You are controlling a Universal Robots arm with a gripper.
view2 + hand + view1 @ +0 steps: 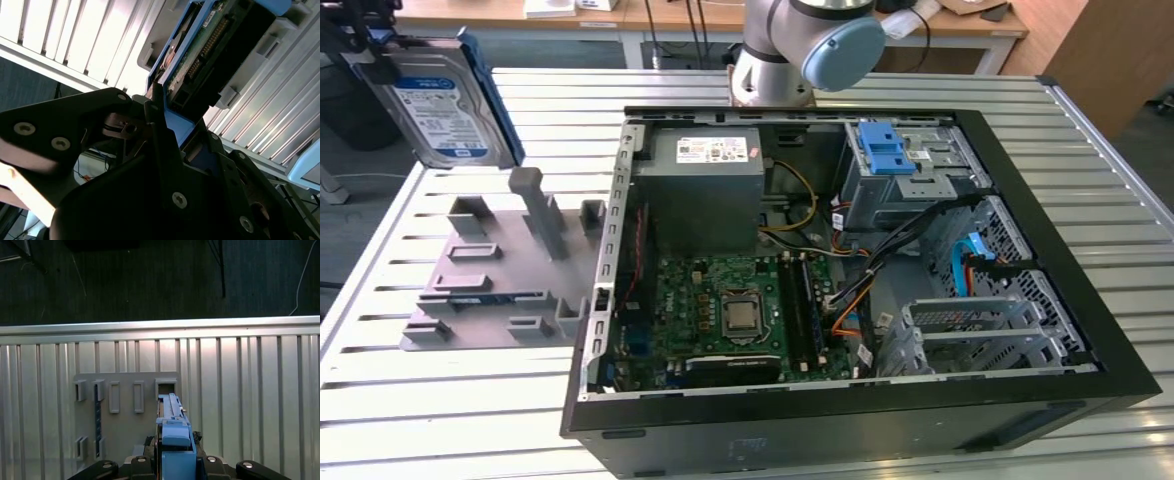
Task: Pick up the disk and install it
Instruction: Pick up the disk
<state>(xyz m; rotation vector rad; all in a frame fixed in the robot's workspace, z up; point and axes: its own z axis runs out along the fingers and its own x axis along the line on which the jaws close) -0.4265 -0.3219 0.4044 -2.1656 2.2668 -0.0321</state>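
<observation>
The disk (443, 108) is a silver hard drive with a blue-and-white label and a blue bracket. It hangs upright in the air at the exterior view's far left, above the grey holder plate (487, 275). My gripper (376, 45) is shut on its upper end. In the first wrist view the disk (172, 432) appears edge-on, its blue bracket rising from between my gripper (172, 462) and lined up over an empty slot of the holder plate (125, 430). In the second wrist view the disk (210, 50) shows its green circuit board beyond the black gripper (165, 125).
An open black computer case (1067, 250) lies flat on the slatted metal table (454, 400). Inside are a grey power-supply box (704, 190), a motherboard (720, 310), loose cables and a grey drive cage with a blue latch (901, 155). The arm's base (781, 60) stands behind the case.
</observation>
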